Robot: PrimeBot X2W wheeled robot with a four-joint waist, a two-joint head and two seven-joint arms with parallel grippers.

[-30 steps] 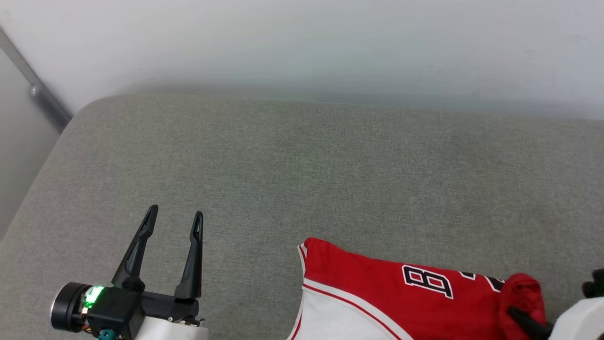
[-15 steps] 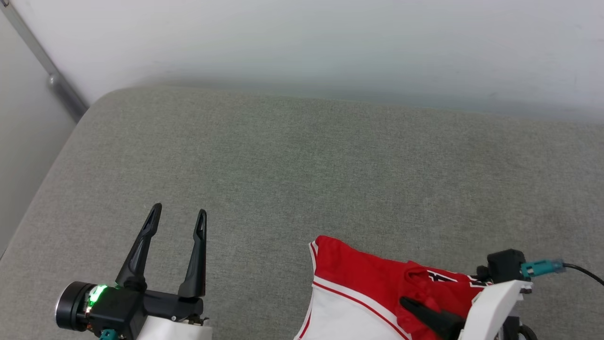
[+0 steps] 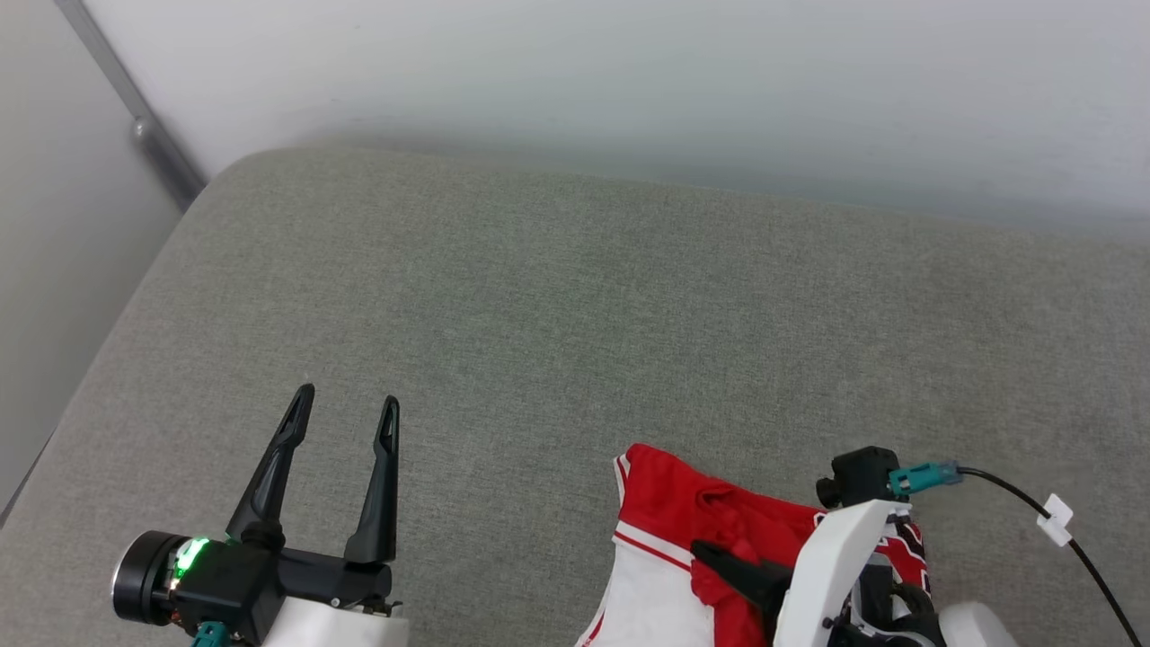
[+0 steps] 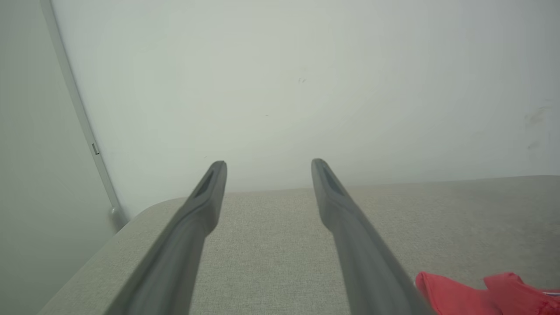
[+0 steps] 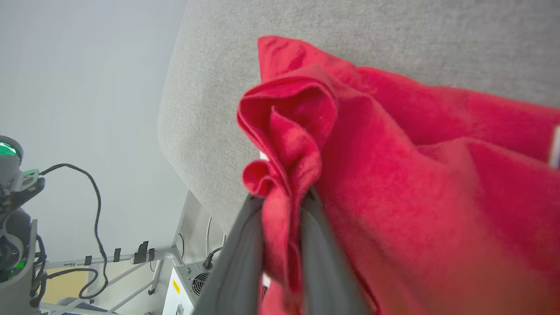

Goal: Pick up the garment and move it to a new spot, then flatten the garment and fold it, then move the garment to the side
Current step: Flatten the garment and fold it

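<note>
The garment (image 3: pixel 665 490), red with a white panel and striped trim, lies at the near right of the grey padded surface (image 3: pixel 575 296), part folded over itself. My right gripper (image 3: pixel 703 550) is shut on a bunched red fold of it, held over the white panel. In the right wrist view the two fingers (image 5: pixel 236 262) pinch the red cloth (image 5: pixel 393 175) between them. My left gripper (image 3: pixel 349 397) hovers open and empty at the near left, well apart from the garment. The left wrist view looks between its spread fingers (image 4: pixel 267 164), with a red corner of the garment (image 4: pixel 459 293) at the lower right.
A pale wall rises behind the padded surface. A grey metal post (image 3: pixel 135 117) runs along the wall at the far left, past the surface's rounded corner. A black cable with a white tag (image 3: pixel 1051 521) trails from my right wrist. Equipment and cables (image 5: pixel 96 262) stand below the surface's edge.
My right gripper has carried the red fold leftwards across the garment, covering the lettering. The head view has panned a little. The left gripper has stayed put.
</note>
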